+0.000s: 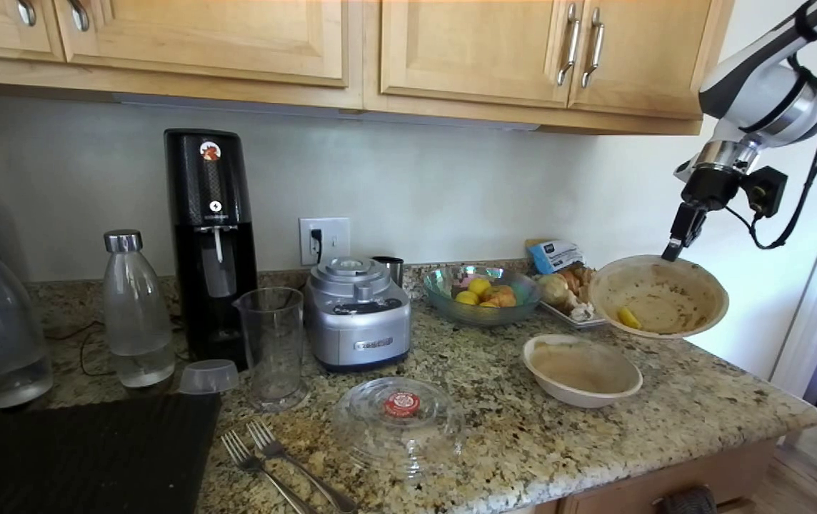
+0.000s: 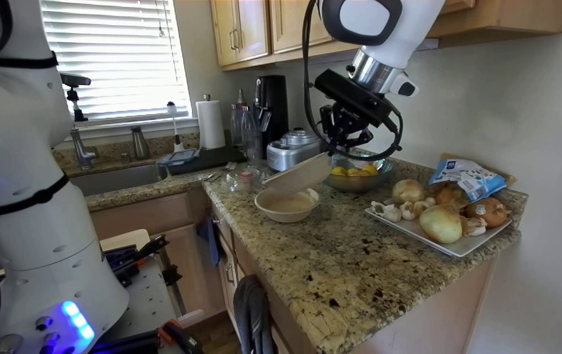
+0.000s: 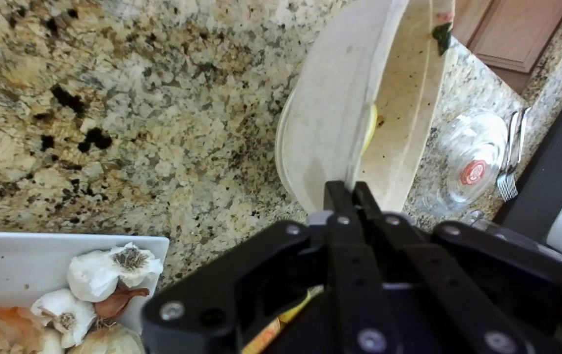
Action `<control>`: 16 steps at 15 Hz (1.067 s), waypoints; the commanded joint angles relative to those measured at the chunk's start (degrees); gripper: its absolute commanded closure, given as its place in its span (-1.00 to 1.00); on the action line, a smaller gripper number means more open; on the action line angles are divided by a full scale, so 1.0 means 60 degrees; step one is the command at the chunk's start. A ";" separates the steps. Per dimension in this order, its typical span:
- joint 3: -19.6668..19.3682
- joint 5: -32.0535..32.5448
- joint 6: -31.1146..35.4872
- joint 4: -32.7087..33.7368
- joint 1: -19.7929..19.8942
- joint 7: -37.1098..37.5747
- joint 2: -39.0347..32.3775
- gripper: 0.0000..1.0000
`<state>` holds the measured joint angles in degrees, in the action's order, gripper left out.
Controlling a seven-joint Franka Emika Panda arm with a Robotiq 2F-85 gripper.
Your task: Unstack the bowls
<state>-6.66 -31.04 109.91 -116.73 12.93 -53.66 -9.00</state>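
Note:
My gripper (image 1: 671, 250) is shut on the rim of a cream-beige bowl (image 1: 665, 300) and holds it tilted above the counter. Its stained inside shows, with a yellow wedge and brown bits in it. The matching lower bowl (image 1: 580, 370) sits upright on the counter, apart from the held one. In an exterior view the held bowl (image 2: 305, 172) hangs just above and behind the lower bowl (image 2: 286, 212), overlapping it in the picture. In the wrist view the fingertips (image 3: 349, 189) pinch the held bowl's rim (image 3: 367, 118); I cannot tell the lower bowl apart there.
The glass fruit bowl (image 1: 483, 308) and the food processor (image 1: 362, 335) stand near the wall. A white tray (image 2: 458, 250) holds onions and garlic. A clear plastic lid (image 1: 401, 428) and two forks (image 1: 273, 457) lie further along the counter. Cabinets (image 1: 480, 50) hang above.

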 commanded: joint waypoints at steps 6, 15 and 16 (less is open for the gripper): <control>-0.0445 -0.0011 -0.0456 -0.0052 0.0393 0.0020 -0.0017 0.90; -0.0494 0.0029 -0.0229 0.0002 0.0357 0.0010 -0.0142 0.93; -0.0495 0.0029 -0.0229 0.0001 0.0358 0.0010 -0.0142 0.93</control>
<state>-9.85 -30.98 108.72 -116.89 14.80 -53.65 -9.81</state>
